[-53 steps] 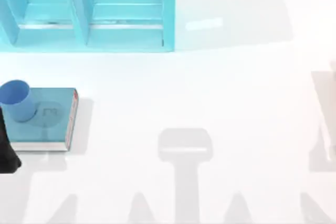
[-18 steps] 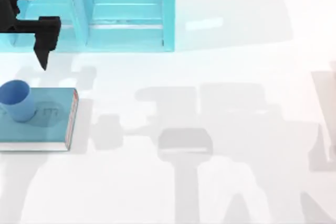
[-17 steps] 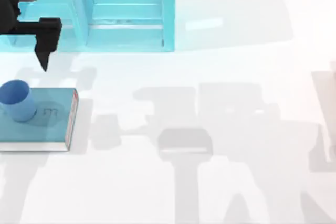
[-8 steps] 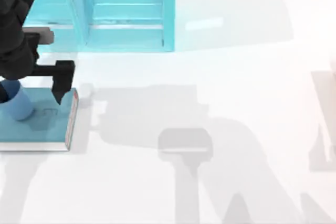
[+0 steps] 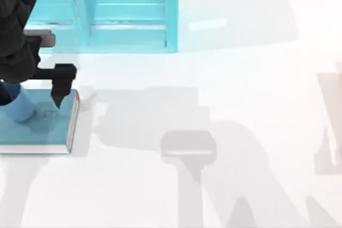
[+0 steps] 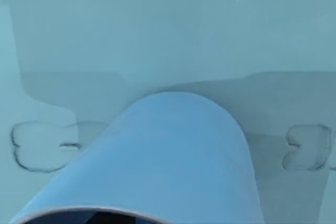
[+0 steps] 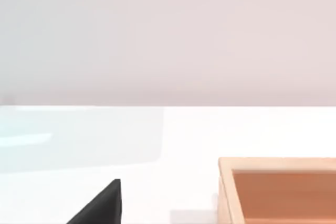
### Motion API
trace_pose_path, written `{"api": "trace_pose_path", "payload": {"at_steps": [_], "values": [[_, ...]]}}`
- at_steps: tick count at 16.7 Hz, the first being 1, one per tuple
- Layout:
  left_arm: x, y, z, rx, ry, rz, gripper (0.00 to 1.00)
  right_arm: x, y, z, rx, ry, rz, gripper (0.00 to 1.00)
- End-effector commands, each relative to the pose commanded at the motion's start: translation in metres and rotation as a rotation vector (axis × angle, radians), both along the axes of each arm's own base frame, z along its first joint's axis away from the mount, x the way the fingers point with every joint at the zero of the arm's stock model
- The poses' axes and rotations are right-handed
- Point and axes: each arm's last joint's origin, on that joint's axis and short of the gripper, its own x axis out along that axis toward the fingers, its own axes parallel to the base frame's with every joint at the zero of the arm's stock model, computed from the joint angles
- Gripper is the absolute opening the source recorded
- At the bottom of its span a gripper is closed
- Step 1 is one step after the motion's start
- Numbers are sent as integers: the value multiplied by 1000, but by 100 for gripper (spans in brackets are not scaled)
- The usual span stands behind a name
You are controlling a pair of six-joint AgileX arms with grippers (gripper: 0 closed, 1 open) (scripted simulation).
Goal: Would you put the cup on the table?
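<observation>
Cup on the book, left pincer around it

Shelf cabinet (image 5: 107, 12) compartments at the table's (image 5: 240, 105) far left look bare; a wooden box (image 7: 278, 190) appears in our right wrist view, contents hidden. The cup (image 5: 18, 105) stands on the teal book (image 5: 48, 129) at the left edge. Our left pincer (image 5: 32, 92) hangs over it, fingers apart, one finger (image 5: 60, 86) beside the cup. Open white table stretches rightward.

The cup (image 5: 20, 106) is plain blue, standing on a teal book (image 5: 48, 129) with a red spine edge and faint outlined marks. The shelf cabinet (image 5: 128, 12) far left is light blue, the table (image 5: 240, 105) glossy white, the left gripper (image 5: 32, 86) black.
</observation>
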Motion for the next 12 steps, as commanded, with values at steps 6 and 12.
{"api": "trace_pose_path", "payload": {"at_steps": [6,12], "values": [[0,0,0,0,0,0,32,0,0,0,0,0,0,100],[0,0,0,0,0,0,0,0,0,0,0,0,0,100]]}}
